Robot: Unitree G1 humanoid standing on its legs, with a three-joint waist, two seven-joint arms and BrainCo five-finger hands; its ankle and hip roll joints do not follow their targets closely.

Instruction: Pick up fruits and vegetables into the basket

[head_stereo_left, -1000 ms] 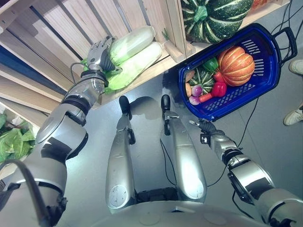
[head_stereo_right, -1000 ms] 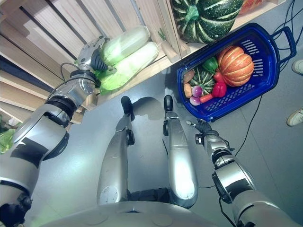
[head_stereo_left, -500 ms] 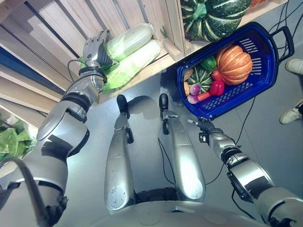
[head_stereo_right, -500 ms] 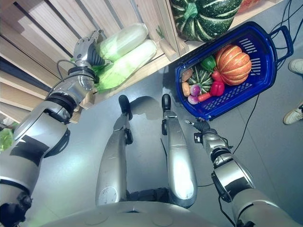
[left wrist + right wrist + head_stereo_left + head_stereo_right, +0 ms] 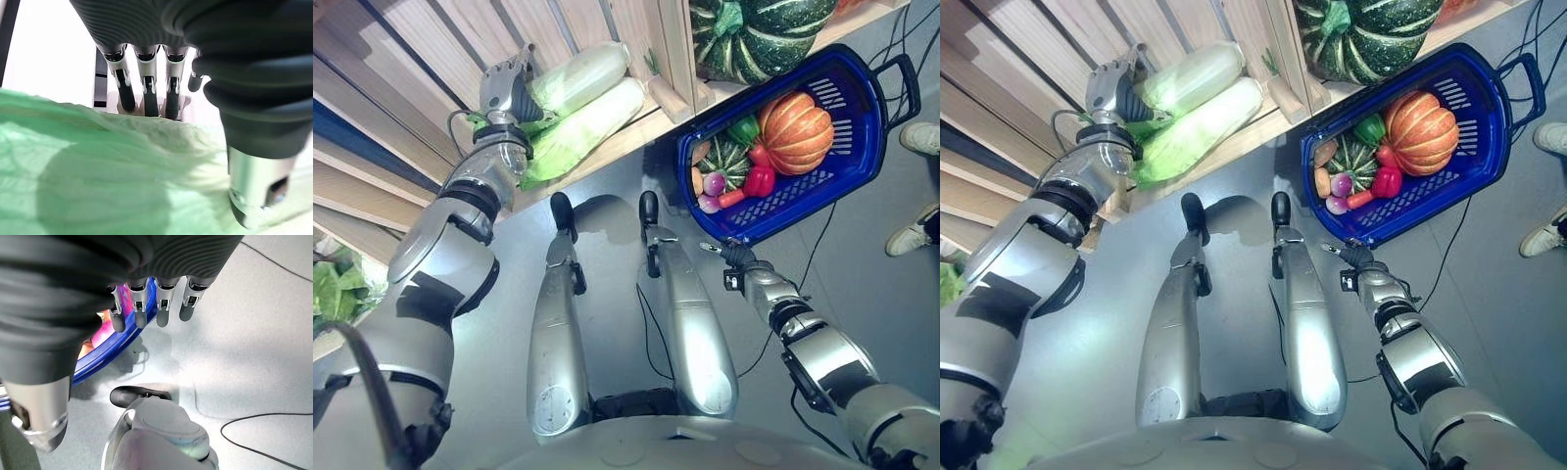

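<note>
Two pale green napa cabbages lie side by side on the wooden shelf, the upper one above the lower one. My left hand is at their leafy ends. In the left wrist view its fingers stretch straight over the leaves of a cabbage, open. The blue basket stands on the floor at the right and holds an orange pumpkin, a small striped squash, a red pepper and other small vegetables. My right hand hangs open just below the basket's near rim.
A large dark green striped squash sits on the shelf behind the basket, past a wooden divider. Leafy greens lie at the lower left. A person's shoes stand on the grey floor at the right edge.
My left hand has moved a little to the left at the cabbages' leafy ends. The head camera has shifted slightly. My right hand has stayed by the basket.
</note>
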